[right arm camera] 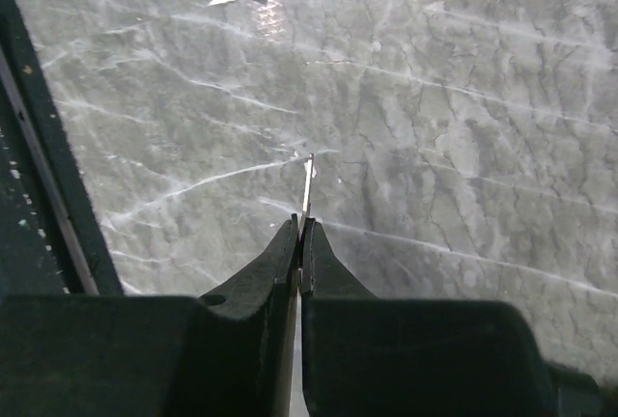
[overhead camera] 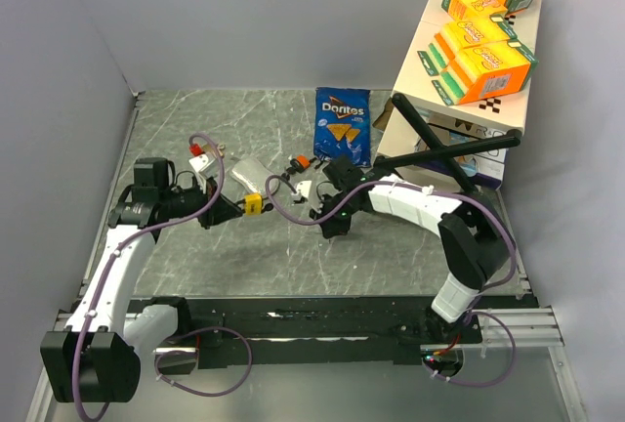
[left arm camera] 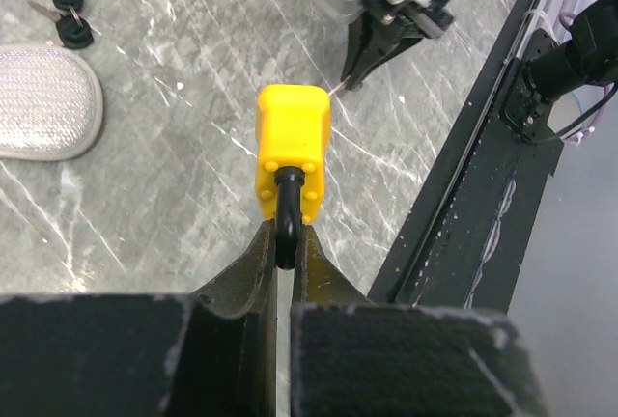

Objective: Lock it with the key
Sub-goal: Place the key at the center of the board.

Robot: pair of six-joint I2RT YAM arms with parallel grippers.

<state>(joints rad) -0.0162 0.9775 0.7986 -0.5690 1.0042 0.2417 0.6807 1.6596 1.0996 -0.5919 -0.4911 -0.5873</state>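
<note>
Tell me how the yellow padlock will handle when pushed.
The yellow padlock looks blocky, so probably rigid and heavy. The left tool pinches only its thin black shackle, so the body may swing when pushed. The rounded shackle might slip.

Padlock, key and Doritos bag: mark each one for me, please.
padlock (left arm camera: 293, 142), left wrist view, on its yellow body.
key (right arm camera: 308, 180), right wrist view, on the exposed thin blade.
Doritos bag (overhead camera: 342, 124), top external view, on the middle of its front.
</note>
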